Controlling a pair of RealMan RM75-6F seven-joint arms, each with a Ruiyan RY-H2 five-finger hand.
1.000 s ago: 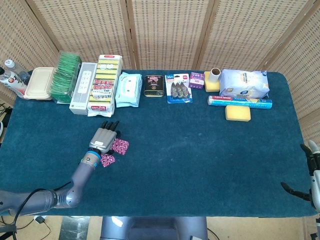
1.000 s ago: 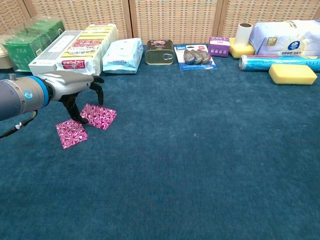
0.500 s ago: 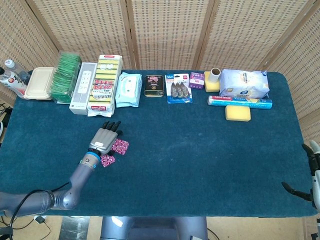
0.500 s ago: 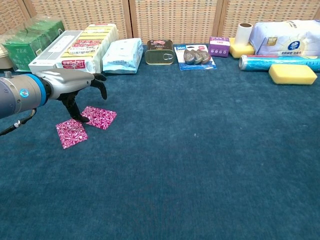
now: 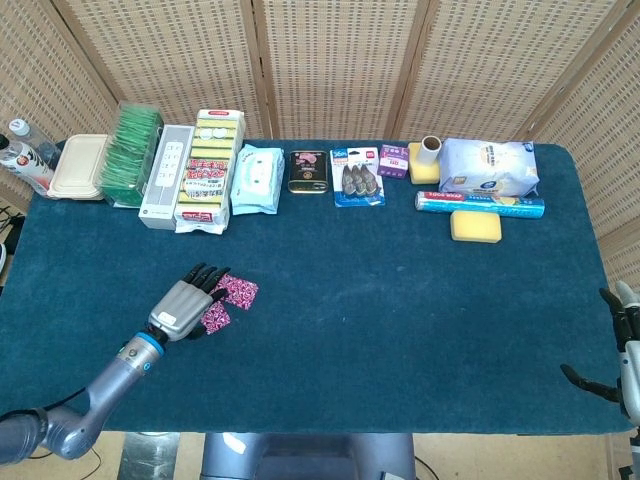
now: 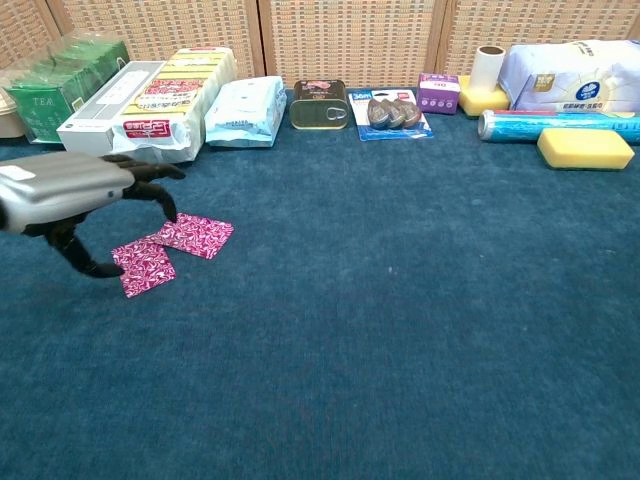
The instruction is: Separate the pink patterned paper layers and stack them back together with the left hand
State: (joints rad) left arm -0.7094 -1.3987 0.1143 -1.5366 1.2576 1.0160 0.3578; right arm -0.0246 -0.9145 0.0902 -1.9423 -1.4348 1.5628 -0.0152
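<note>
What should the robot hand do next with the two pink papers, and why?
Probably lower the left hand onto the nearer pink paper and pinch it. The two papers touch at a corner on the table, the farther pink paper beside it, and the hand hovers open above them, holding nothing.

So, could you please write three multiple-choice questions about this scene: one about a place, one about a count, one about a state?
1. Where do the pink patterned papers lie?
A. On the blue cloth, near the left hand
B. On the yellow sponge
C. Inside the white box

2. How many pink papers lie there?
A. One
B. Two
C. Four

3. What does the left hand hold?
A. A paper
B. The tin can
C. Nothing

Answers: 1 A, they lie flat on the table cloth beside the hand. 2 B, two squares show, side by side. 3 C, its fingers are spread above the papers, empty.
</note>
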